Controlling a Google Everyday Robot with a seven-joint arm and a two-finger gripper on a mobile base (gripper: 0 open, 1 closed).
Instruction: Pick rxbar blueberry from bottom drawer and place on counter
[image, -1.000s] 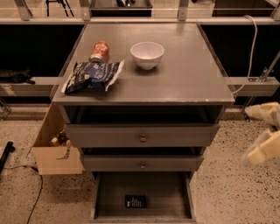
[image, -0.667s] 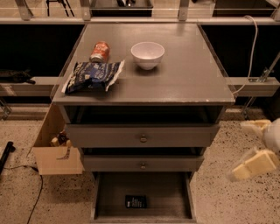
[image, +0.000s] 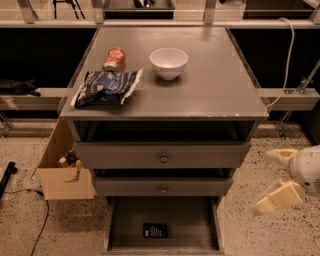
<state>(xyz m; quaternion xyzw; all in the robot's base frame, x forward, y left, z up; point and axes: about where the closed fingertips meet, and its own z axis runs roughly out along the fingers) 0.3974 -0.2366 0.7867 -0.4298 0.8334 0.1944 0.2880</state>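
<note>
The rxbar blueberry (image: 155, 230) is a small dark flat bar with white text, lying on the grey floor of the open bottom drawer (image: 117, 235), near its front middle. The counter (image: 210, 85) is the flat grey top of the cabinet. My gripper (image: 276, 177) is at the right edge of the view, to the right of the cabinet at about the height of the middle drawer, with its two cream fingers (image: 279, 196) spread apart and empty. It is well away from the bar.
On the counter lie a crinkled blue-and-white chip bag (image: 106, 87), a red can (image: 114, 58) on its side and a white bowl (image: 169, 62). Two knobbed drawers (image: 163, 156) are shut above the open one. A cardboard box (image: 62, 172) stands on the floor left of the cabinet.
My gripper has moved down and to the left, closer to the cabinet's right side. The bar and the things on the counter have not moved.
</note>
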